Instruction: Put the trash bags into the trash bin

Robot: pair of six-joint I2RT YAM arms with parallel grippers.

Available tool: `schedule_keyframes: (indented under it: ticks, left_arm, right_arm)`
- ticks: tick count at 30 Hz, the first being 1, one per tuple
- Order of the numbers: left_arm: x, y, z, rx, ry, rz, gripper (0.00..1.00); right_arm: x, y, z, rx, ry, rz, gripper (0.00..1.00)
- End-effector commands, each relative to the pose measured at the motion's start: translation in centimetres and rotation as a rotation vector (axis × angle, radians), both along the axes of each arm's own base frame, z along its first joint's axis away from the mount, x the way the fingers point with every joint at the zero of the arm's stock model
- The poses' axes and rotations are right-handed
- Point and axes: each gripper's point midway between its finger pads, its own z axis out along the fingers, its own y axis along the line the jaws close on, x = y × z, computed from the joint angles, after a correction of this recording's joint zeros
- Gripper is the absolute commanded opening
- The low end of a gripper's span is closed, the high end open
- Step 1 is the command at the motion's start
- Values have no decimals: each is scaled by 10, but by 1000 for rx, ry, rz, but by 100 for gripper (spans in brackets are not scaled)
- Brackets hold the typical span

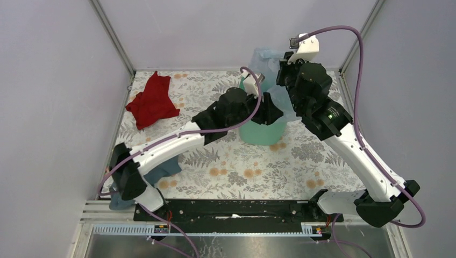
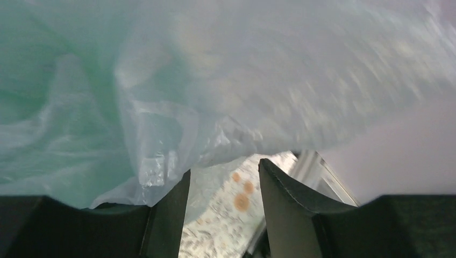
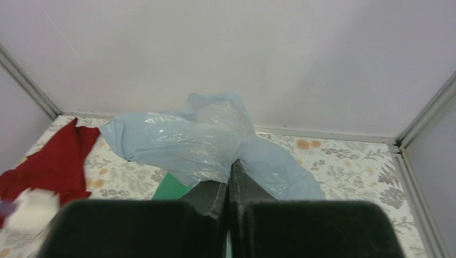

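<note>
We pinch the trash bag [image 3: 183,134] w/ right gripper [image 3: 230,174] shut tight, above trash bin [image 1: 262,131]. Left gripper [image 2: 223,177] is half open, holding nothing. Risk: film bunches over rim, so pushing may tip bin.

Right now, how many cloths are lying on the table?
2. A red cloth lies far left on the table; a grey-blue cloth lies at the near left, partly hidden under the left arm. Others could be hidden beneath the arms.
</note>
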Motion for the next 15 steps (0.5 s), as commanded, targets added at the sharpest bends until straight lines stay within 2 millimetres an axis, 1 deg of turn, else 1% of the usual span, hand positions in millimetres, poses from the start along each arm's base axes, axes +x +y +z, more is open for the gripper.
schedule_keyframes:
  ticks: [1,3,5,6,8,9,10,12,13,15]
  left_arm:
    - [64,14,8,7,-4,227,54]
    - [82,12,-10,40,10,255,51]
    - [94,13,-25,90,29,299,46]
    - [95,13,-30,105,30,303,45]
    - [94,13,-29,108,33,295,43]
    - [89,12,-25,98,32,270,44]
    - [82,12,-19,85,25,236,46]
    - [65,16,-2,54,-5,181,54]
    - [58,22,8,40,-23,160,59]
    - [47,40,26,30,-70,168,66]
  right_arm:
    - [-12,8,22,130,-46,85,0]
    - [-9,10,16,133,-36,82,0]
    - [-4,14,11,142,-22,97,0]
    - [-1,17,8,143,-13,114,0]
    - [4,20,4,144,7,126,0]
    - [6,19,3,141,13,123,0]
    - [8,18,0,132,24,118,0]
    - [10,13,-1,122,37,108,0]
    - [10,10,-1,120,41,110,0]
    - [7,6,0,118,43,121,0]
